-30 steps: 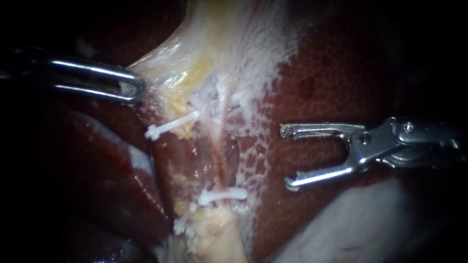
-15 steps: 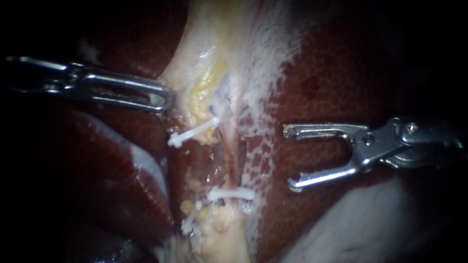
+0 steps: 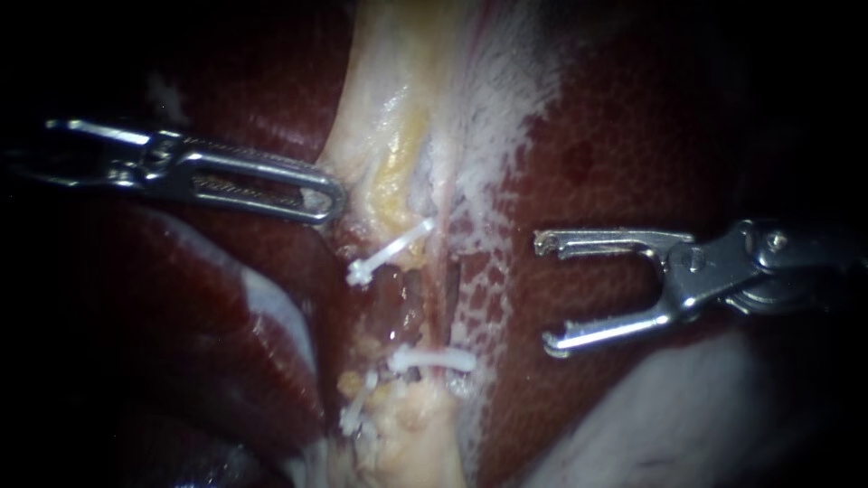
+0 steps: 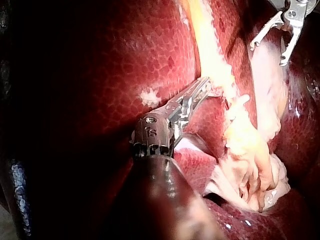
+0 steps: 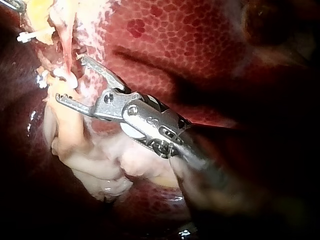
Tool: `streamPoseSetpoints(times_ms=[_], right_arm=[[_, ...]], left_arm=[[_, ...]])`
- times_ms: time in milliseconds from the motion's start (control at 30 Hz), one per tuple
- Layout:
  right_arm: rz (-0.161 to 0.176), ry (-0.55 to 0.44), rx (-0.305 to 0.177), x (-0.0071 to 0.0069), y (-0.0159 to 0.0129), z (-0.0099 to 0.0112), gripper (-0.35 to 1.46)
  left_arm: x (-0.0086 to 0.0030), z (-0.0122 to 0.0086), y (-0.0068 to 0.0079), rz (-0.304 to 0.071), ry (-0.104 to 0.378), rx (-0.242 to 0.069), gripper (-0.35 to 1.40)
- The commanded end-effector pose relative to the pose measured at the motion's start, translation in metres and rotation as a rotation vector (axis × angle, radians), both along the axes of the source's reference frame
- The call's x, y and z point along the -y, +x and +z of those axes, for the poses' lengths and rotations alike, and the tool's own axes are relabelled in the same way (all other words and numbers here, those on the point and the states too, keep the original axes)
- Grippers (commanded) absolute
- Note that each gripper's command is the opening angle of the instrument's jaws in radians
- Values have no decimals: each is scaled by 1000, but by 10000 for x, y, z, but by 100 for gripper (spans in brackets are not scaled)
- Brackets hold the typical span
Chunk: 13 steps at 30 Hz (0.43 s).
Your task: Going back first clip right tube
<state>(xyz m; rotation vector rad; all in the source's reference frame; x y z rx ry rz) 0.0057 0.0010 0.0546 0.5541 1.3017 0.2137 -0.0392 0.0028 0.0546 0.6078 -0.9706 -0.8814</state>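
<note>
A band of pale yellowish tissue (image 3: 389, 108) runs down the middle of the dark red liver (image 3: 615, 163). My left instrument (image 3: 316, 194) has its jaws shut on the band's left edge; the left wrist view shows its tip (image 4: 207, 86) in the pale strand. A thin pinkish tube (image 3: 443, 280) runs down the band's right side, and a white clip (image 3: 434, 360) lies across its lower end. An upper white clip (image 3: 389, 253) sits slanted to the tube's left. My right instrument (image 3: 545, 294) hangs over the liver right of the tube, jaws wide open and empty (image 5: 70, 77).
Another white clip (image 3: 357, 407) lies at the lower left of the band, beside lumpy yellow fat (image 3: 407, 425). A pale whitish mass (image 3: 669, 416) fills the lower right. A dark glossy liver lobe (image 3: 226, 343) bulges at the lower left.
My left instrument has moved right with the tissue edge in its jaws, slackening the band; the upper clip shifted right with it. My right instrument has drawn slightly back to the right, still open.
</note>
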Motion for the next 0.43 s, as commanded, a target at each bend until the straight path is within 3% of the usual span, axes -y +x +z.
streamPoseSetpoints(times_ms=[33, 433], right_arm=[[0, 0, 0, 0, 0, 0, 60], [0, 0, 0, 1, 0, -1, 60]], left_arm=[[0, -1, 0, 1, 0, 0, -35], [0, -1, 0, 2, 0, -2, -35]])
